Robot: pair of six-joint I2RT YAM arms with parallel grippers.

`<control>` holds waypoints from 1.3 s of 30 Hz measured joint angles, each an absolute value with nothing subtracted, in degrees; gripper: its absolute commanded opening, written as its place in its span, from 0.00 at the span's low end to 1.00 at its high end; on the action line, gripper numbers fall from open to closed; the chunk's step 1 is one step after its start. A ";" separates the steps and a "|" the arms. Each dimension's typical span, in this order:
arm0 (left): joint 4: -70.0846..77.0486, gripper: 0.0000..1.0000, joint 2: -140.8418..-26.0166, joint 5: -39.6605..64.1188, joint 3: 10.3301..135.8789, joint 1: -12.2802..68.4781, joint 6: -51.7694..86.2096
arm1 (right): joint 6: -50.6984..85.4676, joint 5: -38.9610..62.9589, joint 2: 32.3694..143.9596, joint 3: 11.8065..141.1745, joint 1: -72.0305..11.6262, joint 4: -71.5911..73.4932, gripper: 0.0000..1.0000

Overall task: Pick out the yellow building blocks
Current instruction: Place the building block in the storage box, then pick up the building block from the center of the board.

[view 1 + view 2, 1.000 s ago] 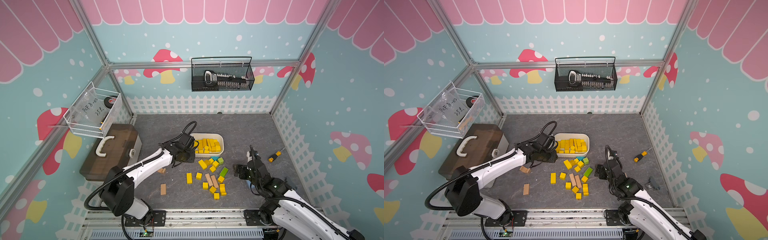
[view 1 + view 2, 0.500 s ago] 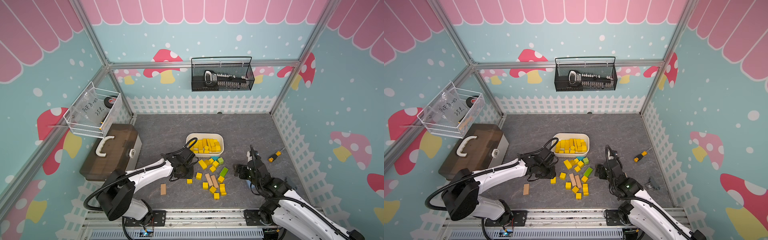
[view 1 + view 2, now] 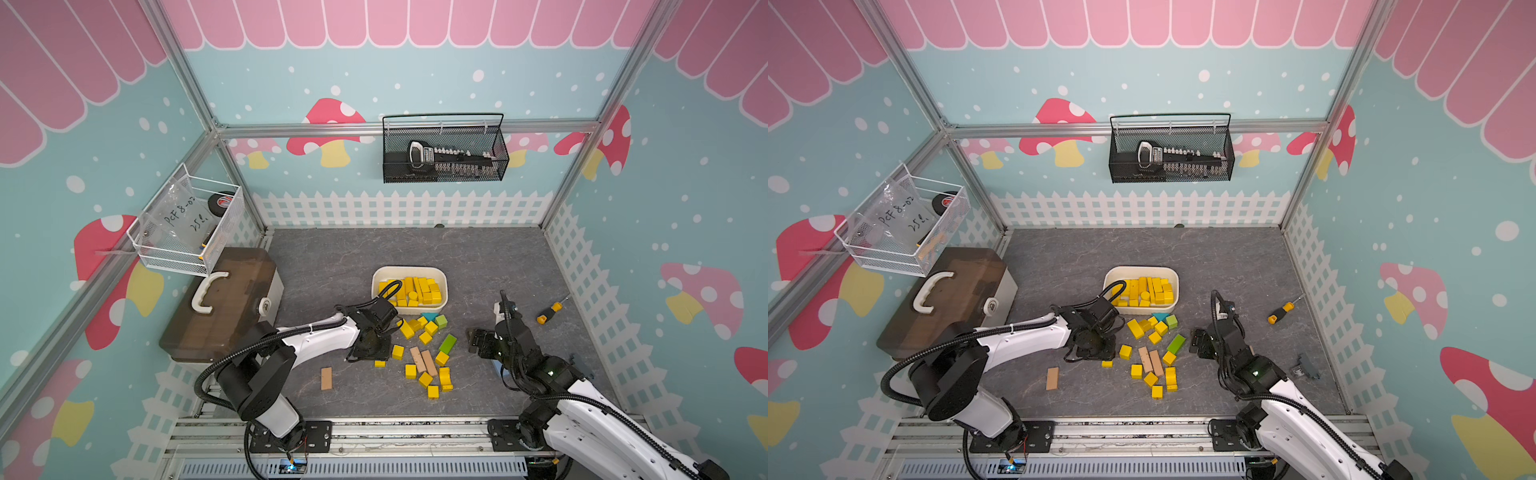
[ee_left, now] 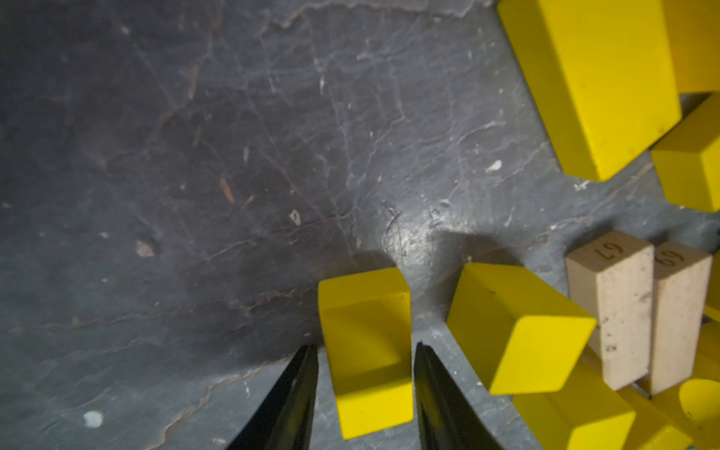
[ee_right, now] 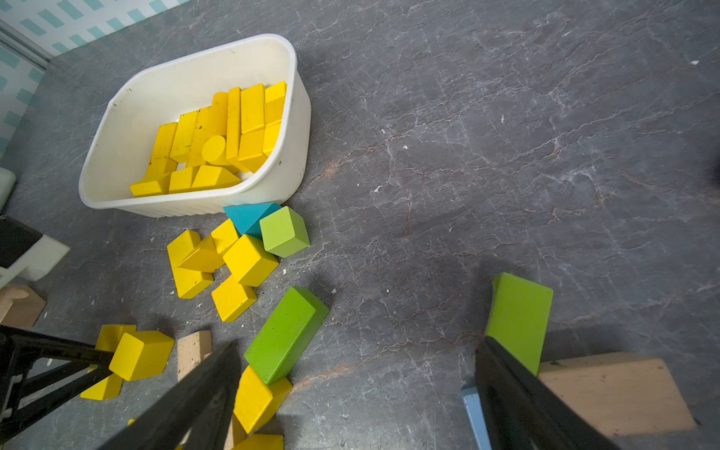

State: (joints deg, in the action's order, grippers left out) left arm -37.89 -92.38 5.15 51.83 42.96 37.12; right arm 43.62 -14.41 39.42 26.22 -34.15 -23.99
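Many yellow building blocks (image 5: 218, 136) lie in the white bin (image 3: 409, 269), whose rim also shows in the right wrist view (image 5: 187, 62). Several more yellow blocks (image 3: 415, 328) are scattered on the grey mat in front of it, seen in both top views (image 3: 1150, 380). My left gripper (image 3: 374, 356) is low over the mat. In the left wrist view it (image 4: 365, 346) stands open astride one yellow bar (image 4: 366, 311), with a thin gap on each side. Another yellow cube (image 4: 514, 331) lies right beside it. My right gripper (image 5: 357, 343) hangs wide open over the mat, right of the pile.
Two tan blocks (image 3: 424, 360), a green bar (image 3: 448, 343), a green cube (image 3: 441, 321) and a teal wedge (image 3: 428, 316) mix with the yellow ones. A lone tan block (image 3: 326, 378) lies front left. There is a brown toolbox (image 3: 220, 307) at left and a screwdriver (image 3: 548, 309) at right.
My left arm has swung from the bin toward the front and come down over a yellow bar. Its jaws have widened a little. The right arm has not moved.
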 measured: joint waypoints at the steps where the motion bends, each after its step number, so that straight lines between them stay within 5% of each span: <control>1: -37.91 0.47 -92.68 5.15 52.01 43.00 37.12 | 43.62 -14.41 39.35 26.20 -34.15 -23.99 0.93; 21: -38.61 0.34 -95.09 5.13 54.08 43.33 36.67 | 43.62 -14.28 38.89 26.17 -34.11 -23.99 0.93; 39: -42.59 0.33 -92.75 3.86 58.78 43.72 33.74 | 43.62 -14.06 38.83 25.89 -33.95 -23.99 0.94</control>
State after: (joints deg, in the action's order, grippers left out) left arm -42.59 -92.75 3.86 58.78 43.72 33.74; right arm 43.62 -14.06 38.83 25.89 -33.95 -23.99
